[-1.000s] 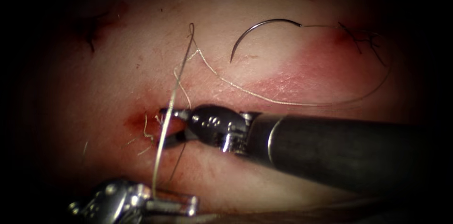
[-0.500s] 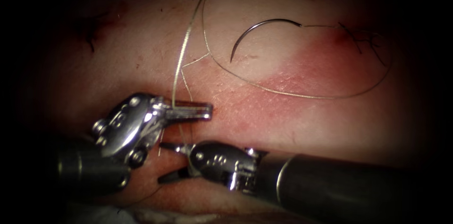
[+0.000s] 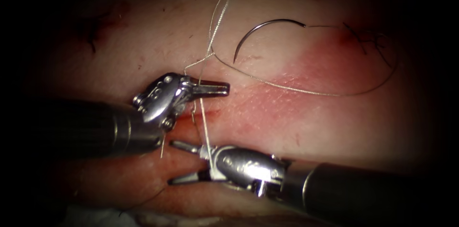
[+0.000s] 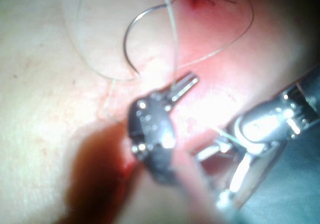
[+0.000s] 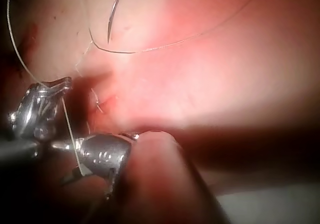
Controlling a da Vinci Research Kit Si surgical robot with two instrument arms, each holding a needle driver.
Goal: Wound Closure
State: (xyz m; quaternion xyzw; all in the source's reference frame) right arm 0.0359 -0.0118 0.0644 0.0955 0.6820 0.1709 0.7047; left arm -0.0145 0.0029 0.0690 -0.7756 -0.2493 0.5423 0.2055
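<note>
Steel needle [image 3: 260, 33] loose on tissue [image 3: 311, 112]; left claw [image 3: 213, 88] clamps thread [image 3: 217, 21]; right claw [image 3: 184, 162] agape, empty.

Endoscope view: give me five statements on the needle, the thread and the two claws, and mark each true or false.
1. The needle lies free on the tissue, held by neither tool. True.
2. The left claw is shut on the thread. True.
3. The right claw is shut on the needle. False: its jaws stand open, with thread running across them, and the needle lies far above it.
4. The needle's tip is buried in the tissue. False: the whole curve lies on the surface.
5. Thread runs from the needle's blunt end in a wide loop over the reddened tissue. True.
</note>
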